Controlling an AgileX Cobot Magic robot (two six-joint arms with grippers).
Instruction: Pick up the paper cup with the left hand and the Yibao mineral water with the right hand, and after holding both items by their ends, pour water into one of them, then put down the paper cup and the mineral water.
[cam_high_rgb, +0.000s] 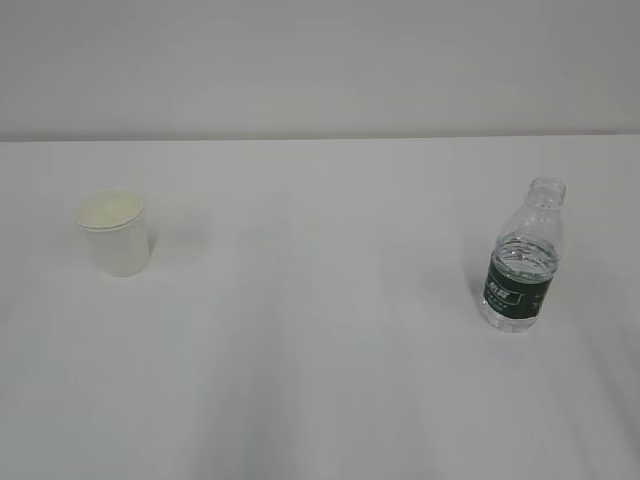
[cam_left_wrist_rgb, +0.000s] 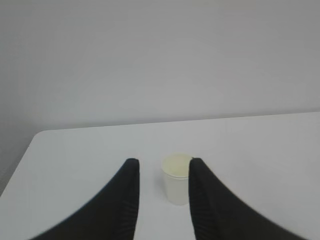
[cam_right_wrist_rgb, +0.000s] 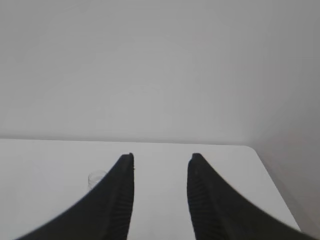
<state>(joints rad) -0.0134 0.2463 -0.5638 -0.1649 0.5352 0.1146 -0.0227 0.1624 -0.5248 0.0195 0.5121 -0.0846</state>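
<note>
Yibao mineral water (cam_high_rgb: 521, 262) upright, mouth up; paper cup (cam_high_rgb: 115, 232) upright; both hands' jaws apart, empty.

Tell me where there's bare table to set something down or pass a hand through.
The widest free patch is the middle of the table, between the paper cup on the left and the Yibao mineral water on the right. The front strip and the strip behind both, toward the wall, are bare too. Nowhere is crowded; least room lies right of the bottle.

Bare table (cam_high_rgb: 320, 300) lies between paper cup (cam_high_rgb: 116, 234) and bottle (cam_high_rgb: 522, 262).
</note>
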